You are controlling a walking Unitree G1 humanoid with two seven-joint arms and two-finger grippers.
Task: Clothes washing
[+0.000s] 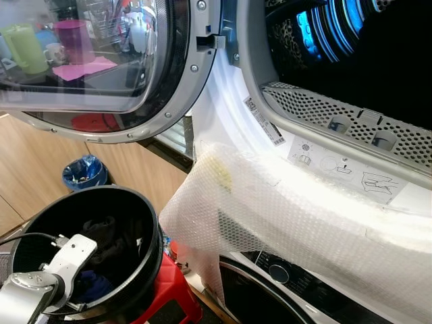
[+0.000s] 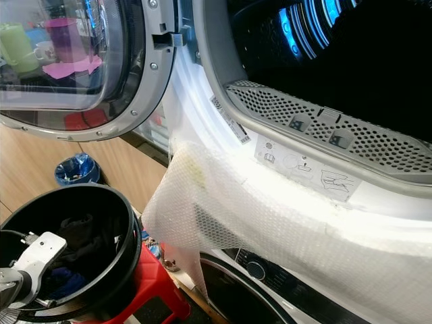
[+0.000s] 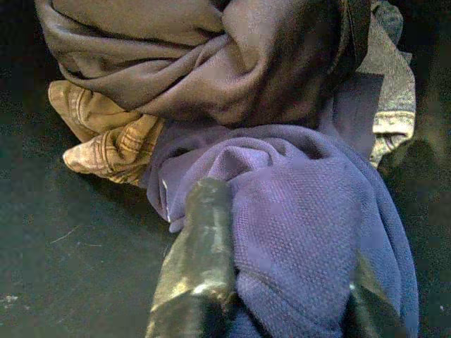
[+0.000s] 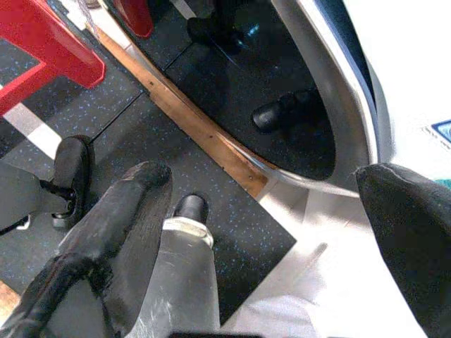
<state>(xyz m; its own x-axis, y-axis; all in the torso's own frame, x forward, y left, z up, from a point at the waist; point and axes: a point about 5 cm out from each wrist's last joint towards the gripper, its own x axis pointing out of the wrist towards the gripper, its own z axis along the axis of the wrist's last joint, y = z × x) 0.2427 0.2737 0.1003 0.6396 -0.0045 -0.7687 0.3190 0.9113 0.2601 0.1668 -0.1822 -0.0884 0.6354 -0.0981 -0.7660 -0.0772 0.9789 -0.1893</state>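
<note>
Left wrist view: your left claw (image 3: 282,296) pinches the knitted purple garment (image 3: 310,211) inside the round black basket (image 1: 145,223).
Around it lie a smooth brown cloth (image 3: 211,63) and a seamed tan piece (image 3: 106,141), their ends cut off. Your right claw (image 4: 268,232) hangs spread above the speckled floor (image 4: 127,120). Bubble wrap (image 1: 283,216) drapes the dryer's (image 1: 378,40) sill; its drum is too dark to read.
</note>
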